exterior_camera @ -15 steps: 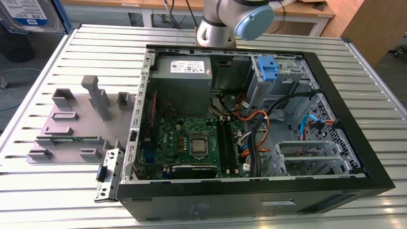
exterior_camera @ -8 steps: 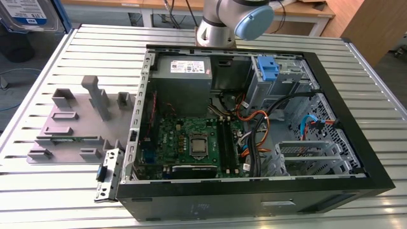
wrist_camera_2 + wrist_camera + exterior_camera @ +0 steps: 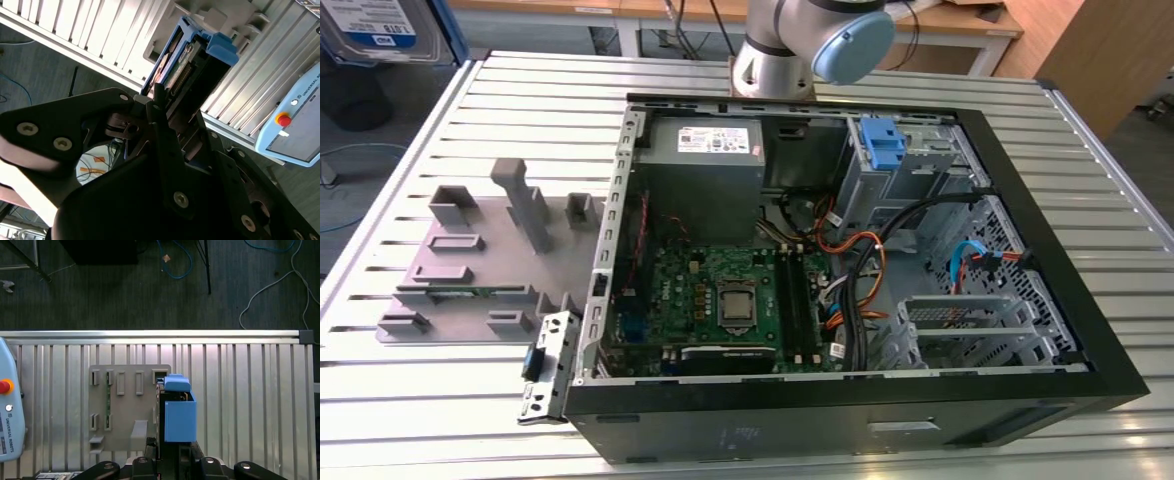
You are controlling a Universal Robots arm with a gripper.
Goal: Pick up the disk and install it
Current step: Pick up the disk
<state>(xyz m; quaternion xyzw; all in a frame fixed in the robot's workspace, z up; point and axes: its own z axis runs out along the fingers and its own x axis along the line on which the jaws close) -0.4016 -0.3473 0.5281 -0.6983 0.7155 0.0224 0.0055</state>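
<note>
Where the disk is: the disk (image 3: 178,412) is held in the gripper (image 3: 167,450), with the blue end of its carrier frame pointing away from the wrist.
Gripper: clamped on the disk. In the second wrist view its black fingers (image 3: 159,107) press on opposite sides of the drive, which runs out past them edge-on with a connector strip showing.
Below the disk: in the first wrist view it hangs over one edge of a grey fixture plate (image 3: 125,405) with upright slots and blocks. The plate lies on a slatted metal surface (image 3: 250,390).
Exterior view, upper corner: at the exterior view's left, a drive face with a white and blue label and a blue frame edge, the disk (image 3: 380,28), is seen well apart from the case.
Computer case: an open black tower case (image 3: 854,410) lies on its side on the surface, at the exterior view's right of the fixture plate.
Inside the case: a green motherboard (image 3: 727,300), a grey power-supply box (image 3: 700,140), loose cables (image 3: 854,260) and a grey metal cage (image 3: 927,150) with a blue latch tab (image 3: 883,140).
Arm: its grey and blue joint (image 3: 807,45) stands at the far side of the case.
Pendant: a pale blue teach pendant (image 3: 7,415) with a red button lies on the surface, near the plate.
Floor: dark, with blue and white cables (image 3: 175,260) beyond the surface's edge.
</note>
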